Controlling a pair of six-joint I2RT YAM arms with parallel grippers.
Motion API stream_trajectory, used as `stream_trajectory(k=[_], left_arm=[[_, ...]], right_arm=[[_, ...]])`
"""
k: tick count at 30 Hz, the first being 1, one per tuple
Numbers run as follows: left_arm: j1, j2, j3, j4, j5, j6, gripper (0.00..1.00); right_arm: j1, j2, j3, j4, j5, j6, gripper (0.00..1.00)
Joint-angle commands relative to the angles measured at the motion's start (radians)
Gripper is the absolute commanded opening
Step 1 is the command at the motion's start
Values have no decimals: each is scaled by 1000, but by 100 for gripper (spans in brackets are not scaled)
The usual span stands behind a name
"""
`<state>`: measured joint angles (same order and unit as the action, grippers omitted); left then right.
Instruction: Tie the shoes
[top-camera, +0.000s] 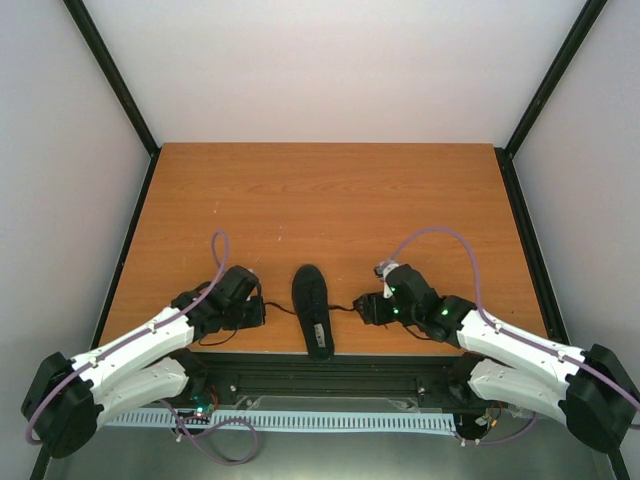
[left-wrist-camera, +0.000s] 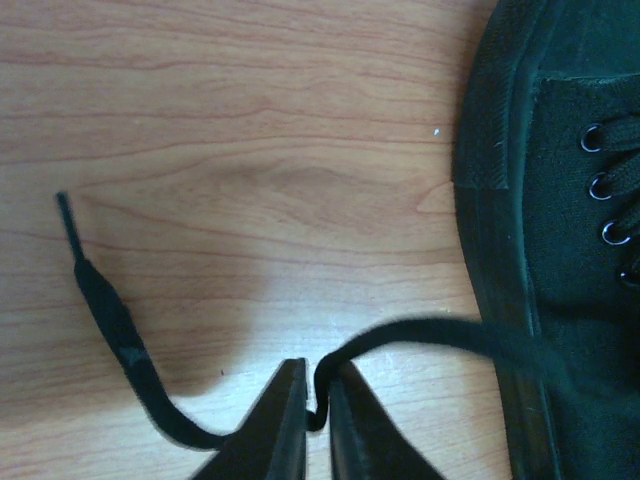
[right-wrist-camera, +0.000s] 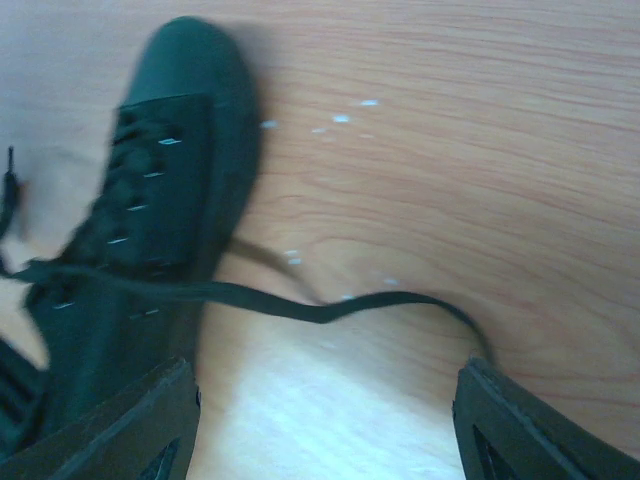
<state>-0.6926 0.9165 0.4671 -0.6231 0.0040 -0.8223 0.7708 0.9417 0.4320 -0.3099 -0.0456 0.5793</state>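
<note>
A small all-black sneaker (top-camera: 311, 308) lies on the wooden table (top-camera: 330, 210) near the front edge, toe away from the arms. It also shows in the left wrist view (left-wrist-camera: 560, 220) and the right wrist view (right-wrist-camera: 140, 230). My left gripper (left-wrist-camera: 317, 395) sits just left of the shoe, shut on the left lace (left-wrist-camera: 420, 335); the lace's free end (left-wrist-camera: 100, 300) trails on the table. My right gripper (right-wrist-camera: 325, 400) is open just right of the shoe. The right lace (right-wrist-camera: 300, 305) runs from the shoe across the gap ahead of the fingers and ends by the right fingertip (right-wrist-camera: 490, 400).
Black frame posts (top-camera: 115, 75) and white walls enclose the table. A black rail (top-camera: 330, 375) runs along the near edge between the two arm bases.
</note>
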Motion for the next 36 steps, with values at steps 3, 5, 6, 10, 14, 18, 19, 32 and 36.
stream_trajectory(k=[3, 5, 6, 10, 14, 18, 19, 32, 36], left_arm=[[7, 19, 2, 18, 6, 20, 23], [7, 13, -1, 12, -3, 17, 30], [7, 7, -2, 9, -7, 14, 35], [8, -28, 2, 4, -29, 11, 61], [7, -92, 0, -1, -59, 14, 87], [7, -153, -5, 10, -73, 26, 99], [7, -159, -3, 10, -80, 27, 100], [7, -130, 11, 221, -214, 158, 100], [7, -108, -2, 325, -193, 245, 100]], right_arm=[[158, 83, 100, 54, -79, -62, 73], [192, 119, 113, 78, -89, -49, 72], [207, 138, 117, 97, -97, -42, 71], [269, 240, 139, 144, -82, -16, 72], [308, 351, 160, 173, -28, 13, 71], [324, 454, 184, 185, 45, 73, 70], [328, 477, 198, 182, 65, 88, 70], [315, 617, 370, 133, 306, 251, 4], [255, 625, 404, 136, 332, 256, 3]])
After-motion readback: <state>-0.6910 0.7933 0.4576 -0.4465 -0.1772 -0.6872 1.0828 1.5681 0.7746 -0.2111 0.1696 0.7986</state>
